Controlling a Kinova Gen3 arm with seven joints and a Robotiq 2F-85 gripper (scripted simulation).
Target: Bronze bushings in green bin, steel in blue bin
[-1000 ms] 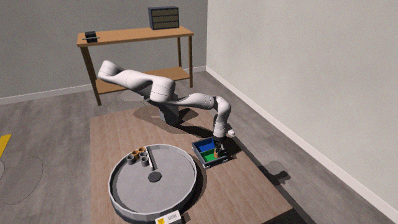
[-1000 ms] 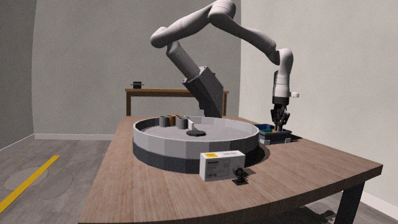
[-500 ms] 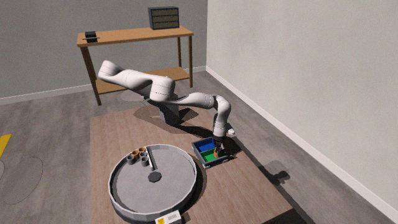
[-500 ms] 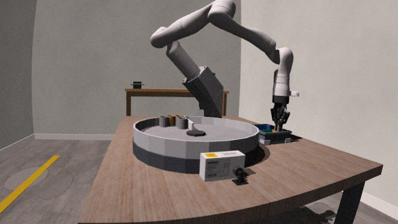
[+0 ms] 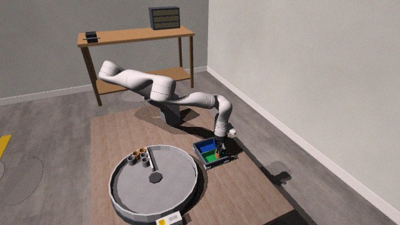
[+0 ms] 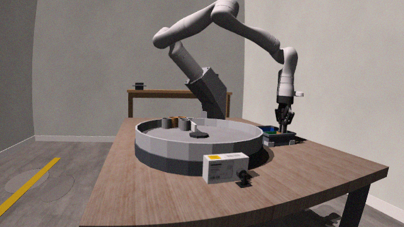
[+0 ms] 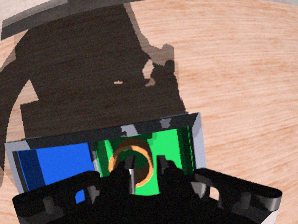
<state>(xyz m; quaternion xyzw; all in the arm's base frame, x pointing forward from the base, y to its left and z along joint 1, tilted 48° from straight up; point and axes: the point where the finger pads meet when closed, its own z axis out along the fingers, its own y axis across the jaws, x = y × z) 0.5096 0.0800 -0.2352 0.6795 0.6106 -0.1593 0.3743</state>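
A bronze bushing (image 5: 217,154) (image 7: 112,162) stands in the green bin (image 5: 209,157) (image 7: 167,142). My gripper (image 5: 219,149) (image 6: 283,130) (image 7: 146,166) points down just over it, partly open with a narrow gap. From above, one fingertip shows over the bushing's hollow and the other over the green floor outside its rim. No bushing shows in the visible part of the blue bin (image 5: 207,147) (image 7: 62,160). On the turntable (image 5: 172,184) (image 6: 164,151), two bronze bushings (image 5: 142,150) (image 5: 135,155) and three steel ones (image 5: 131,160) (image 5: 144,155) (image 5: 145,162) stand upright together.
A thin white bar (image 5: 151,160) (image 6: 194,127) stands on the turntable beside the bushings. The turntable has a raised rim and a dark hub (image 5: 155,177). A white box (image 6: 225,168) and a small black device (image 6: 243,178) stand at its front. The divided tray's walls surround both bins.
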